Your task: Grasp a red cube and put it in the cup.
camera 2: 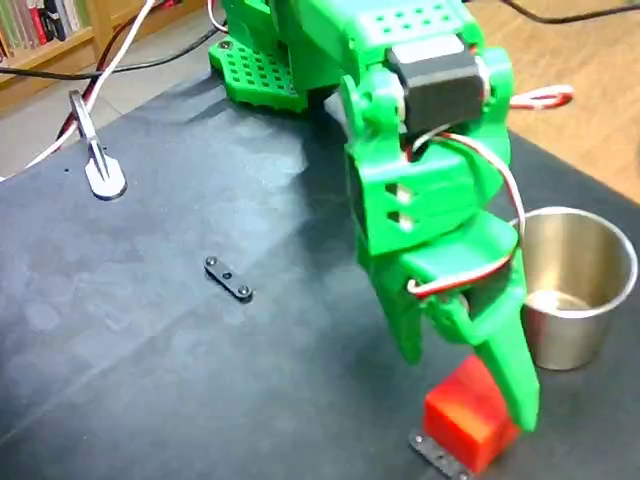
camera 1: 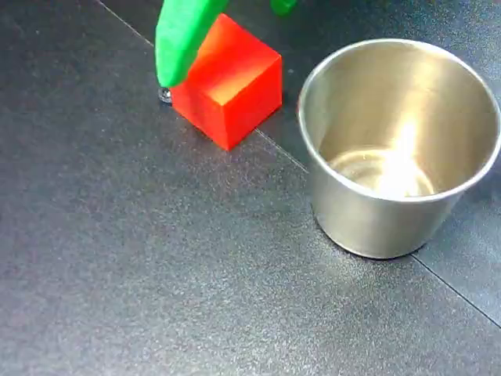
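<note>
Fixed view: claw (camera 2: 470, 400) straddles red cube (camera 2: 468, 415), spread | other: cup (camera 1: 399, 149) empty

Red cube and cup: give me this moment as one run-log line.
phase: grasping | gripper: straddling cube, closure unclear | cube: on table | cup: upright, empty

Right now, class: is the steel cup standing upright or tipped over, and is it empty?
Upright and empty. In both fixed views the cup stands mouth up with a bare shiny bottom; the red cube sits outside it on the table.
</note>
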Robot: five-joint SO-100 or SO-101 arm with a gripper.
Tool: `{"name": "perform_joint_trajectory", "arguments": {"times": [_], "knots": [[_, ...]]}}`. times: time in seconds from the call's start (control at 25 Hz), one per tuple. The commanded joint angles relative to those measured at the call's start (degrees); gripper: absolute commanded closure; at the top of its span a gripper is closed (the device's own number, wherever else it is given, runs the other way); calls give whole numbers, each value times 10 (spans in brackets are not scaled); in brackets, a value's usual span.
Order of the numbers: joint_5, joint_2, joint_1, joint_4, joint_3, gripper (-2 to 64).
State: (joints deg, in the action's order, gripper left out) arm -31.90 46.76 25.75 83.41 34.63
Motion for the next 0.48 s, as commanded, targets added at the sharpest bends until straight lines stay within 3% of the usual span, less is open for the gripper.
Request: {"name": "perform_joint_trajectory", "arguments": {"times": [0.0,0.2,0.44], "knots": [[4,5,-4,-5,-24,231],[2,-18,-3,-80,-24,235],[9,-20,-6,-83,-18,236]]}}
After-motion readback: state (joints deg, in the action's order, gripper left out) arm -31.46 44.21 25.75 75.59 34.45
